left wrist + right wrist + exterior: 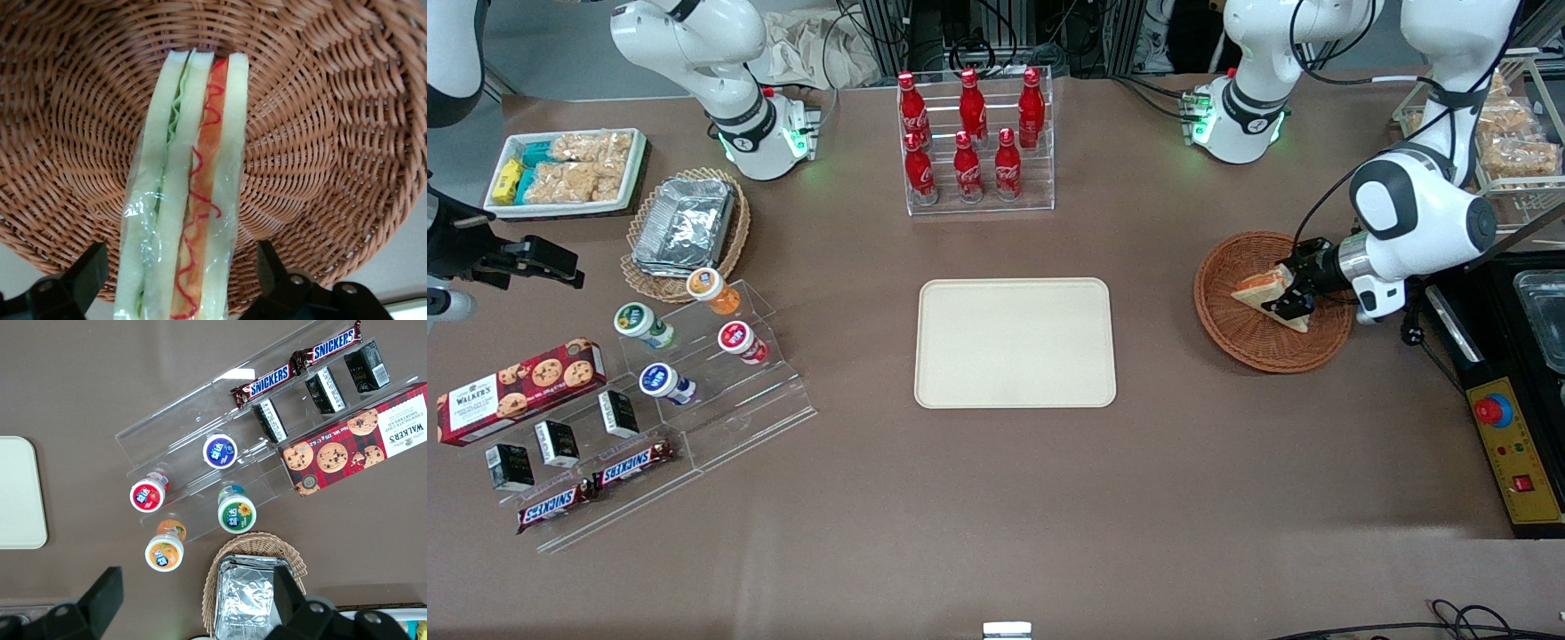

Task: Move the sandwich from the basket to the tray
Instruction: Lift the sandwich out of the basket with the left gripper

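Observation:
The sandwich is a wrapped white-bread wedge with orange and green filling. It lies in the reddish-brown wicker basket toward the working arm's end of the table. My left gripper is low over the basket, open, with one finger on each side of the sandwich. In the left wrist view the sandwich stands edge-on between the black fingers, with a small gap on both sides, over the basket's weave. The cream tray lies bare at the table's middle, beside the basket.
A clear rack of cola bottles stands farther from the front camera than the tray. A black and yellow control box lies at the working arm's table edge. An acrylic snack stand and a tan basket of foil containers lie toward the parked arm's end.

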Controlling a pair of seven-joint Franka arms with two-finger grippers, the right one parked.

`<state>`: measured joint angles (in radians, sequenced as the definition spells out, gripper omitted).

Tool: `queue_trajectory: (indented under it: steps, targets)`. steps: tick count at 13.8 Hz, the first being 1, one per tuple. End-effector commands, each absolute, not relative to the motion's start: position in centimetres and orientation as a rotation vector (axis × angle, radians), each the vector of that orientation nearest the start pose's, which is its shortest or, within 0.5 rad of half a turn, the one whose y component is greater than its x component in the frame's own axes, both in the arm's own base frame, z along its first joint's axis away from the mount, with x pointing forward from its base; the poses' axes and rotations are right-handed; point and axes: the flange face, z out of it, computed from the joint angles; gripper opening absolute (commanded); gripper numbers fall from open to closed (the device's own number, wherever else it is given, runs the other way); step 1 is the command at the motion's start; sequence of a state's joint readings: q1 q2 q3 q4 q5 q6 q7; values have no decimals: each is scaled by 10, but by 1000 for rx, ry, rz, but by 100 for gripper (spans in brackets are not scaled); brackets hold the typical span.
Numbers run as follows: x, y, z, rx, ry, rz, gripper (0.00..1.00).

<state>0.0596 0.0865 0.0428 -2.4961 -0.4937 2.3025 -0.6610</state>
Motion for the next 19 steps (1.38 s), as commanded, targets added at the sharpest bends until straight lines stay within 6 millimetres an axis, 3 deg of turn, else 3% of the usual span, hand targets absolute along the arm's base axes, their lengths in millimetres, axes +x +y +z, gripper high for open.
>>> queue_trajectory:
  steps: [1, 2, 3, 6, 9, 12, 15, 19]
  targets:
    - [440, 31, 231, -2771, -1831, 577, 81]
    - [441, 31, 232, -2773, -1831, 575, 67]
    - [441, 31, 232, -2774, -1829, 575, 46]
    - [441, 31, 234, -2780, -1825, 577, 31]
    - [444, 30, 246, -2807, -1811, 576, 31]
    - [445, 31, 273, -2852, -1781, 572, 31]
    - [451, 28, 311, -2914, -1741, 528, 32]
    - [463, 23, 362, -2961, -1534, 514, 32]
